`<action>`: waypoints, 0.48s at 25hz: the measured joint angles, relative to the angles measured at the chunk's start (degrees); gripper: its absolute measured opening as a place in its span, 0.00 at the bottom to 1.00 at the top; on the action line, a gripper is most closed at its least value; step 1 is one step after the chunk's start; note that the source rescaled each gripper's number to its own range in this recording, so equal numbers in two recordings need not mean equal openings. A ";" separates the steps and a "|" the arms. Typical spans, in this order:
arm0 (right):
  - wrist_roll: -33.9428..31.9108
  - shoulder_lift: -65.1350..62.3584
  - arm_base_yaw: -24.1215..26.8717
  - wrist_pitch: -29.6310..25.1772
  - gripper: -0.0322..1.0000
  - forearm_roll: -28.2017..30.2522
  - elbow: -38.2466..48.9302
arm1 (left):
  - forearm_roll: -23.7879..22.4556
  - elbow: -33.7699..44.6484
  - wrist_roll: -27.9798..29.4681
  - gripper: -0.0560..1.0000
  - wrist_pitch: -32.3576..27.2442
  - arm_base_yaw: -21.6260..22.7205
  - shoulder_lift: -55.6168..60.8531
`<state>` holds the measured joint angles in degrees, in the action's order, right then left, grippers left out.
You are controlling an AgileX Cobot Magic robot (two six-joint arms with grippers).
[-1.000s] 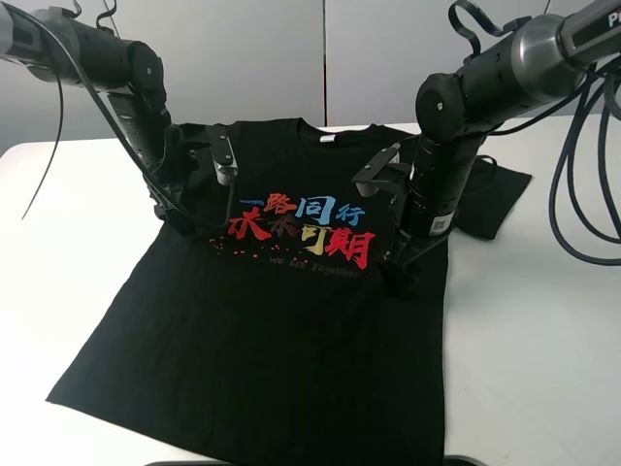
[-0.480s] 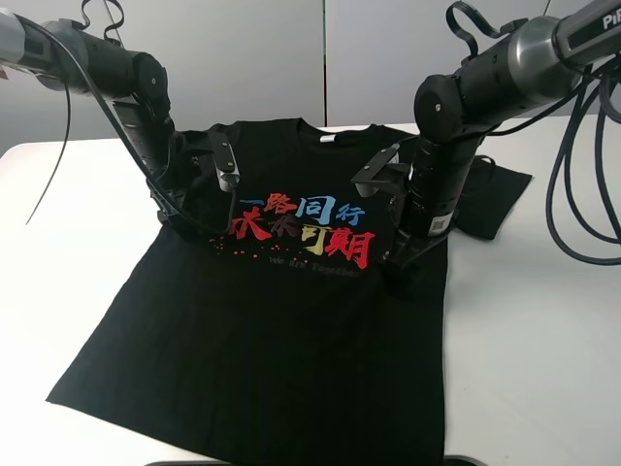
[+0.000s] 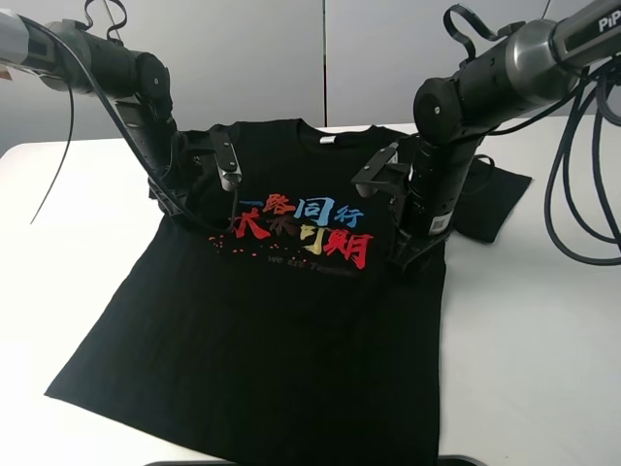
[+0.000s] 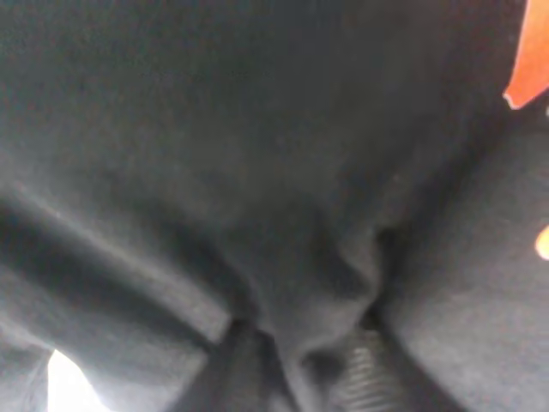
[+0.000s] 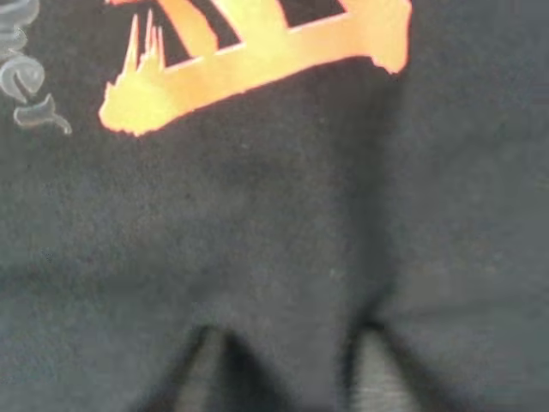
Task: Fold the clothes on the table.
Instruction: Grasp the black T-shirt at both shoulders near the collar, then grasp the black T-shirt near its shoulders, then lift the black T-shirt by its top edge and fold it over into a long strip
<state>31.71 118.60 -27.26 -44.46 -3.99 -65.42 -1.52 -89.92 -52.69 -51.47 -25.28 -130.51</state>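
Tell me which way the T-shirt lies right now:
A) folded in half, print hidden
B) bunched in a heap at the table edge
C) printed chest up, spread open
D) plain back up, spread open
C: in the high view the red, blue and yellow characters face up on the T-shirt, which lies spread open on the table.

The T-shirt is lying spread on the table, collar at the far side. The left tool and right tool are resting on it, flanking the chest lettering.
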 joint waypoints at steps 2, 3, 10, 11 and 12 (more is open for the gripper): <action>0.66 0.12 0.00 0.00 0.11 0.00 0.00 | -0.74 0.00 0.12 0.11 -0.15 0.00 0.00; 0.66 0.12 0.00 -0.10 0.06 0.00 0.00 | -1.30 0.00 0.54 0.08 -0.15 0.00 0.00; -1.20 0.21 0.00 -0.10 0.03 0.63 0.00 | -2.11 0.00 5.49 0.05 0.21 0.00 0.00; -2.24 0.10 0.00 -0.10 0.03 1.30 0.00 | -2.11 0.00 5.90 0.05 0.21 0.00 0.00; -3.40 -0.06 -0.10 -0.10 0.03 2.45 0.00 | -2.22 0.00 6.32 0.05 0.35 0.00 0.00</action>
<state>28.31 118.54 -27.36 -44.56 -1.54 -65.42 -3.73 -89.92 -46.37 -51.12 -25.28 -130.51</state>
